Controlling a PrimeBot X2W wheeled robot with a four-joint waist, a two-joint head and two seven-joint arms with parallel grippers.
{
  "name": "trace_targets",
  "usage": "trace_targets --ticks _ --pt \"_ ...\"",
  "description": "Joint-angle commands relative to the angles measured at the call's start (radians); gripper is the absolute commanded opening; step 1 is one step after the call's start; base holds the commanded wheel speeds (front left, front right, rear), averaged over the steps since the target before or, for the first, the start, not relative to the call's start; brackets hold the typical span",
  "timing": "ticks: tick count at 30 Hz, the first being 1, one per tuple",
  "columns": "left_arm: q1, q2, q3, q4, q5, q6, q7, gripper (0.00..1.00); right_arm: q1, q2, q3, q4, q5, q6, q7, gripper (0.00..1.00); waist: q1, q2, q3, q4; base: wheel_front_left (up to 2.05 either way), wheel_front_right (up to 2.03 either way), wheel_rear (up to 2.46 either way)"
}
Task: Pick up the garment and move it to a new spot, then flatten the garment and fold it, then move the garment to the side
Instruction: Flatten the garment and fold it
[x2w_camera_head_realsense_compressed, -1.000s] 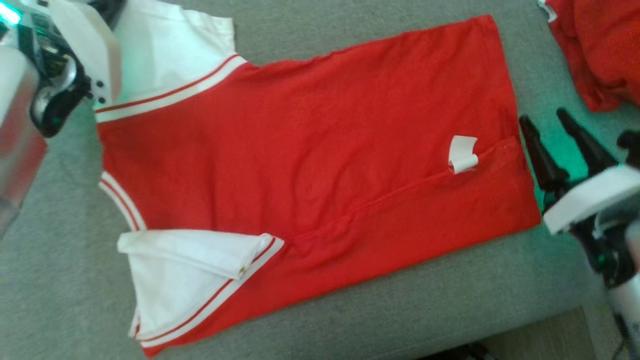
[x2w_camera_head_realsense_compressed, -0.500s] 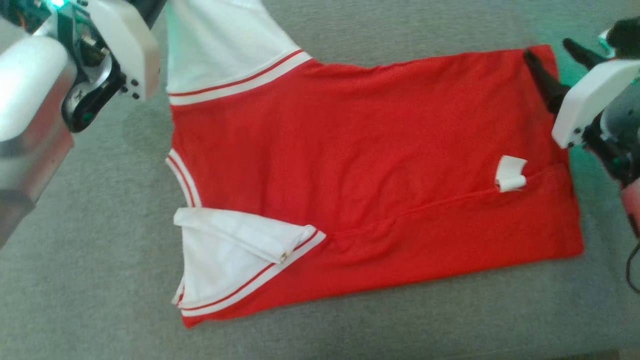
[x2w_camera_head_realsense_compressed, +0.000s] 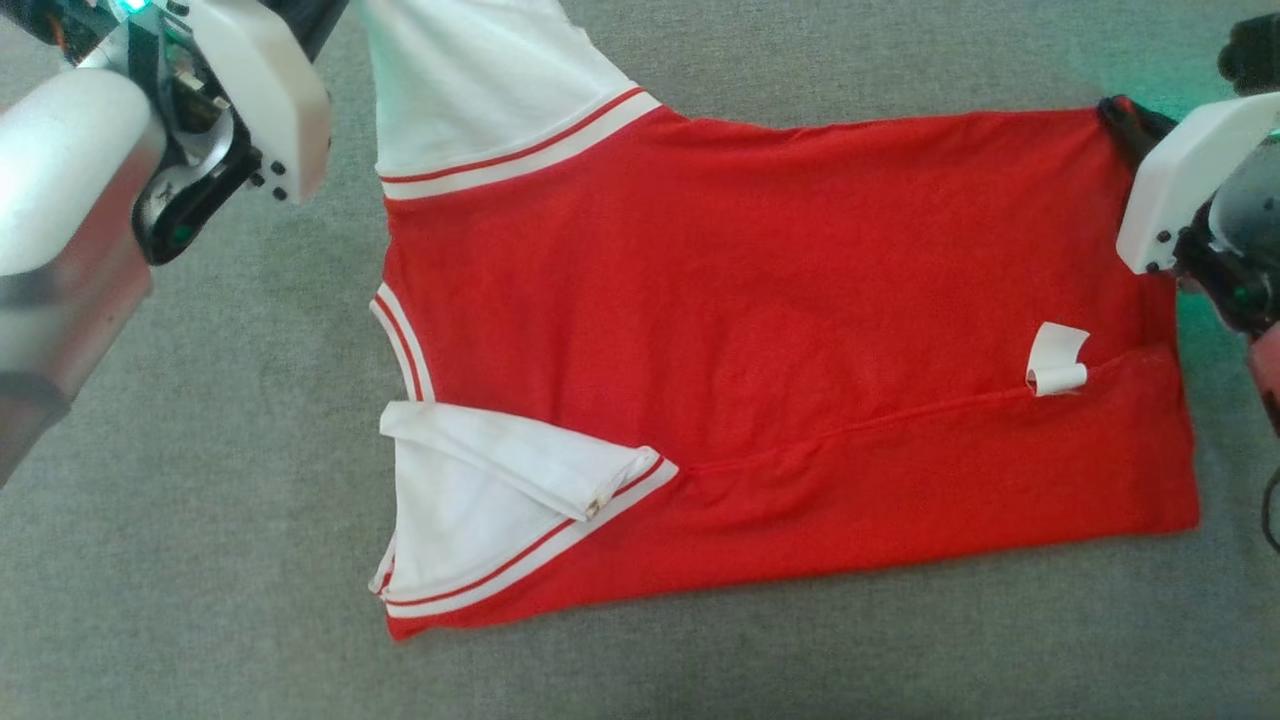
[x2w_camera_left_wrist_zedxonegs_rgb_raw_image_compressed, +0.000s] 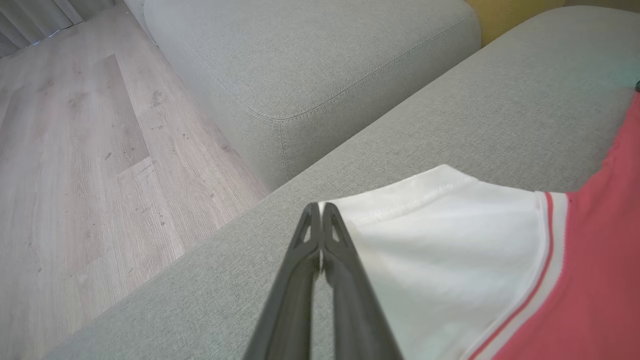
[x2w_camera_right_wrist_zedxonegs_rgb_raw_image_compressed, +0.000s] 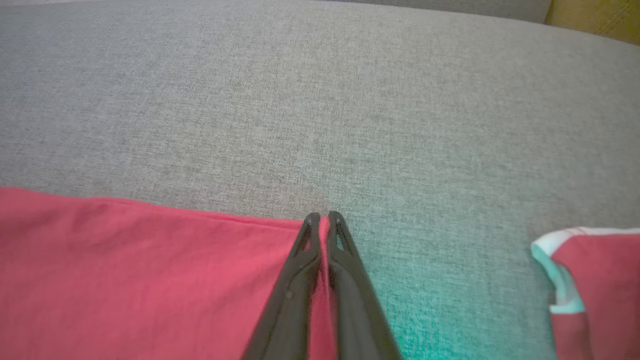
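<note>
The garment (x2w_camera_head_realsense_compressed: 760, 330) is a red shirt with white sleeves and red-and-white trim, spread flat on a grey sofa cushion (x2w_camera_head_realsense_compressed: 200, 560). A white label (x2w_camera_head_realsense_compressed: 1056, 360) curls up near its right hem. My left gripper (x2w_camera_left_wrist_zedxonegs_rgb_raw_image_compressed: 320, 207) is shut on the edge of the far white sleeve (x2w_camera_left_wrist_zedxonegs_rgb_raw_image_compressed: 440, 240), at the upper left of the head view. My right gripper (x2w_camera_right_wrist_zedxonegs_rgb_raw_image_compressed: 322, 217) is shut on the far right hem corner of the garment (x2w_camera_right_wrist_zedxonegs_rgb_raw_image_compressed: 150, 260); in the head view its dark fingers (x2w_camera_head_realsense_compressed: 1130, 125) pinch that corner. The near sleeve (x2w_camera_head_realsense_compressed: 480, 500) lies folded over itself.
Another red garment with pale trim (x2w_camera_right_wrist_zedxonegs_rgb_raw_image_compressed: 590, 280) lies to the right on the cushion. A second grey cushion (x2w_camera_left_wrist_zedxonegs_rgb_raw_image_compressed: 310, 65) and wooden floor (x2w_camera_left_wrist_zedxonegs_rgb_raw_image_compressed: 90, 165) lie beyond the sofa's left end.
My right gripper moved over to the garment's far right corner and shut on it. The head camera shifted, so the whole picture slid right and the shirt looks more level.
</note>
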Motion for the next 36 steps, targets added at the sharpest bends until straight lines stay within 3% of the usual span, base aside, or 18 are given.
trace_targets --ticks 1,5,14,19,25,30,31,32,33,36 --pt "-0.071 0.041 0.031 0.0 -0.013 0.002 -0.013 0.0 -0.009 -0.018 0.019 -0.015 0.011 0.003 -0.018 0.0 0.0 0.0 0.0 0.0 0.0 0.0 0.0" --pt "-0.084 0.044 0.015 0.018 -0.008 0.002 -0.055 0.0 -0.032 -0.029 0.041 -0.012 0.033 0.003 -0.062 0.0 0.0 0.0 -0.002 -0.004 0.0 0.0 0.0" --pt "-0.124 0.005 0.038 0.102 0.051 0.006 -0.279 0.0 -0.077 -0.062 0.021 -0.013 0.112 0.003 -0.197 0.0 0.0 0.0 -0.029 0.011 0.0 0.0 0.0" --pt "-0.065 -0.003 0.016 0.092 0.021 0.003 -0.295 0.0 -0.01 -0.091 0.017 -0.05 0.169 0.003 -0.223 0.0 0.0 0.0 -0.062 0.03 0.0 0.0 0.0" --pt "0.057 0.045 -0.005 -0.022 -0.001 0.008 -0.342 0.0 0.131 -0.123 -0.038 -0.109 0.221 0.003 -0.284 0.0 0.0 0.0 -0.103 0.051 0.0 0.0 0.0" --pt "0.151 0.098 -0.015 -0.139 0.011 0.065 -0.366 0.0 0.23 -0.139 -0.08 -0.16 0.217 0.003 -0.315 0.0 0.0 0.0 -0.12 0.062 0.0 0.0 0.0" --pt "0.172 0.115 -0.018 -0.168 0.019 0.085 -0.368 0.0 0.253 -0.139 -0.091 -0.175 0.214 0.003 -0.32 0.0 0.0 0.0 -0.124 0.063 0.0 0.0 0.0" --pt "0.222 0.148 -0.018 -0.234 0.019 0.133 -0.375 0.0 0.3 -0.135 -0.112 -0.208 0.203 0.003 -0.324 0.0 0.0 0.0 -0.133 0.062 0.0 0.0 0.0" --pt "0.222 0.148 -0.018 -0.234 0.019 0.133 -0.375 0.0 0.3 -0.135 -0.112 -0.208 0.203 0.003 -0.324 0.0 0.0 0.0 -0.133 0.062 0.0 0.0 0.0" --pt "0.309 0.194 -0.011 -0.349 -0.003 0.202 -0.387 0.0 0.367 -0.126 -0.144 -0.256 0.182 0.003 -0.322 0.0 0.0 0.0 -0.146 0.061 0.0 0.0 0.0"
